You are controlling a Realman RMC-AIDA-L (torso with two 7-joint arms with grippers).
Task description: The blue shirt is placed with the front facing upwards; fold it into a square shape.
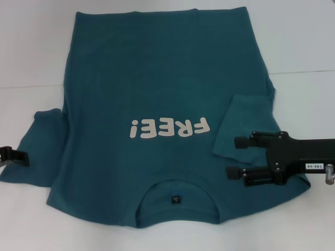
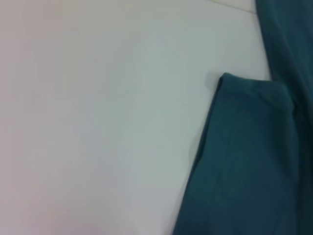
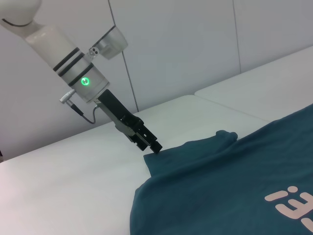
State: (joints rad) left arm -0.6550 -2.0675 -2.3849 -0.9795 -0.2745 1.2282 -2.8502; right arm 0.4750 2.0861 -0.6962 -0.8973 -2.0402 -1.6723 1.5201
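Observation:
The blue shirt [image 1: 157,83] lies spread flat on the white table [image 1: 31,47], front up, with its collar and dark neck tag [image 1: 176,199] nearest me. The white "FREE!" lettering [image 1: 170,127] reads upside down. The sleeve [image 1: 235,123] on the right is folded inward over the body. My right gripper [image 1: 233,156] is open, its two black fingers spread over that folded sleeve's lower end. My left gripper [image 1: 11,156] is at the outer edge of the spread left sleeve [image 1: 42,141]. The right wrist view shows the left gripper [image 3: 148,142] with its tips touching the sleeve hem [image 3: 166,152]. The left wrist view holds only the sleeve [image 2: 244,156], the edge of the shirt's body and the table.
A seam [image 1: 303,70] crosses the white table behind the shirt. A pale wall [image 3: 195,44] rises beyond the table in the right wrist view.

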